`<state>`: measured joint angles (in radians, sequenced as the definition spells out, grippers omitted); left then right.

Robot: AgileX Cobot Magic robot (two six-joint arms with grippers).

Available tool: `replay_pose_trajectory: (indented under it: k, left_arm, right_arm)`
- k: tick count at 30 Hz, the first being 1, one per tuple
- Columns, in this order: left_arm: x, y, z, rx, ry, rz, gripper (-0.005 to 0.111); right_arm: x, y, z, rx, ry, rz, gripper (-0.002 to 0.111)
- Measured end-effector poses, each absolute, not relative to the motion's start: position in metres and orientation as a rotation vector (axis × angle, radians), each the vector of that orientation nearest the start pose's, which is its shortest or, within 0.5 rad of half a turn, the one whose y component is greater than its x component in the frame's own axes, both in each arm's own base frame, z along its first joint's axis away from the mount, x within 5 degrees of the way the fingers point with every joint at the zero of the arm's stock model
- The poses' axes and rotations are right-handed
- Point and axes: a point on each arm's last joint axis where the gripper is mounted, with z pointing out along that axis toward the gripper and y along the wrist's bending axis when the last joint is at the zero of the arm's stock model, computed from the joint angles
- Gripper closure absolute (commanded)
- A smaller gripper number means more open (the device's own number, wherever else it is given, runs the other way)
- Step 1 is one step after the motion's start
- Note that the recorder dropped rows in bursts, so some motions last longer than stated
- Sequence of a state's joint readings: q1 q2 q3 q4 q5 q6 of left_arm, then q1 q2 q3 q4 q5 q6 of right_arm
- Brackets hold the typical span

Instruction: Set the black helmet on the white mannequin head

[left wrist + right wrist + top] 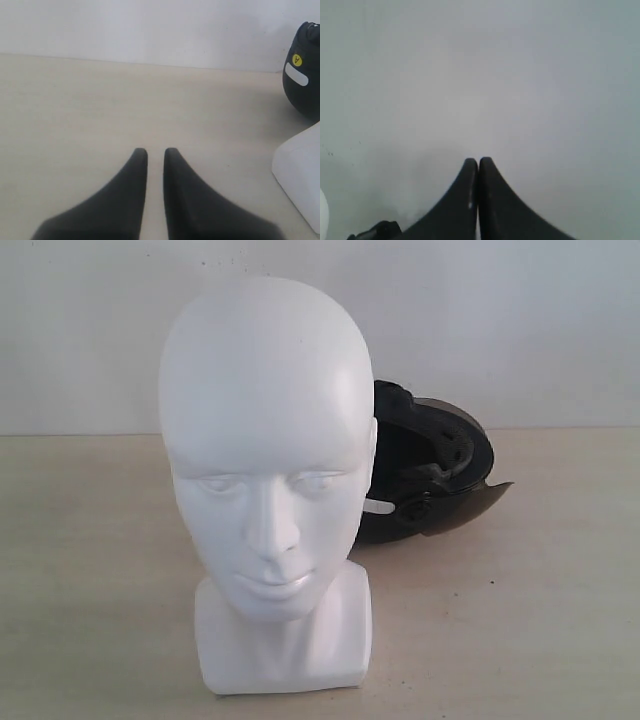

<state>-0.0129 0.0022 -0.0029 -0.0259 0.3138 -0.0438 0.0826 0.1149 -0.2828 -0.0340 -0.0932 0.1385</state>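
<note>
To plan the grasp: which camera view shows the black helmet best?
The exterior view: the black helmet lies behind the white mannequin head, with its interior and visor visible. The left wrist view catches only its edge; the right wrist view shows just its top edge.

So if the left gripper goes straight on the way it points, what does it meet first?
Likely nothing near: the left gripper faces bare table, then the wall. The black helmet sits off to one side.

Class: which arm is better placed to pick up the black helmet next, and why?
Probably the right. The black helmet lies behind the white mannequin head, toward the right arm's side; the left arm would have to reach round the head.
</note>
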Motion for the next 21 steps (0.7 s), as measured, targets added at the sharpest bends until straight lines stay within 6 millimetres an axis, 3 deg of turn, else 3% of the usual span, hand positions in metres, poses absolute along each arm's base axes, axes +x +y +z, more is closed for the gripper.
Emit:
replay_pose_trajectory:
  k: [8, 15, 21]
  left_arm:
    - [0.054, -0.001, 0.186, -0.044, 1.796, -0.065, 0.094]
    - [0.054, -0.001, 0.186, -0.044, 1.796, -0.065, 0.094]
    - [0.054, -0.001, 0.186, -0.044, 1.796, -0.065, 0.094]
  right_arm:
    - [0.106, 0.008, 0.347, 0.003, 1.624, 0.116, 0.109]
    - [0.174, 0.014, 0.335, -0.123, 2.016, 0.026, 0.109]
    - [0.204, 0.028, 0.317, -0.226, 2.242, 0.150, 0.108]
